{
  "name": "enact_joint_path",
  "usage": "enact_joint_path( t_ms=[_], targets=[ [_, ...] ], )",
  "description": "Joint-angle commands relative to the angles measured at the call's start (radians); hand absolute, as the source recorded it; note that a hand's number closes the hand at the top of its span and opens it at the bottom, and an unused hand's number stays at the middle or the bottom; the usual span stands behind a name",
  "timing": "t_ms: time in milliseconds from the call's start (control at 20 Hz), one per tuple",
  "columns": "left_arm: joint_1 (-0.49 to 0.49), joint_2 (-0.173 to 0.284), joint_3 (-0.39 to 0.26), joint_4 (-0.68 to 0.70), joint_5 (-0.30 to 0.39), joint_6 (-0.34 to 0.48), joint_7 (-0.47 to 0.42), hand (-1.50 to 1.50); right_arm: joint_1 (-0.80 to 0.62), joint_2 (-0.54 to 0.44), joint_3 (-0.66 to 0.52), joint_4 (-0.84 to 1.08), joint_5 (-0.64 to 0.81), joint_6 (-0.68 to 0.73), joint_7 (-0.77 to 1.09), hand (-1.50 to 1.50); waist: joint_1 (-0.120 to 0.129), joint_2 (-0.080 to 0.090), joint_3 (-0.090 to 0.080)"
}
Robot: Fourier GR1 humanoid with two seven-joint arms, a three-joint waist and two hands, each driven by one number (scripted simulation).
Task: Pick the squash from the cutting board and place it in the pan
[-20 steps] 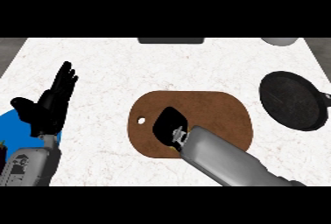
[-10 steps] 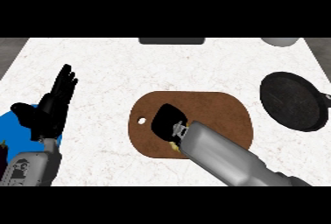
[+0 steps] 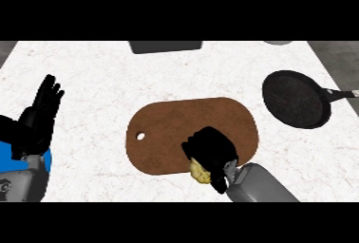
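Now your right hand (image 3: 210, 154) curls round the yellow squash (image 3: 200, 172) at the cutting board's (image 3: 168, 128) near edge. The pan (image 3: 294, 98) sits well apart. Your left hand (image 3: 41, 116) rests spread at the left.

Yellow squash (image 3: 200, 172) at brown cutting board's (image 3: 168, 133) near edge; black pan (image 3: 294, 98) well apart.
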Motion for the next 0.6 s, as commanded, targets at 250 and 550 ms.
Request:
enact_joint_path(
  t_ms=[250, 550],
  targets=[
    [0.036, 0.003, 0.006, -0.006, 0.002, -0.013, -0.030, 0.00, 0.375, -0.110, -0.133, -0.590, -0.058, -0.271, 0.021, 1.50, -0.012, 0.004, -0.003],
    [-0.020, -0.011, -0.019, -0.009, -0.005, -0.013, 0.005, 0.00, 0.607, -0.201, -0.354, -0.879, -0.167, -0.334, -0.006, 1.50, 0.047, 0.023, -0.003]
  ],
)
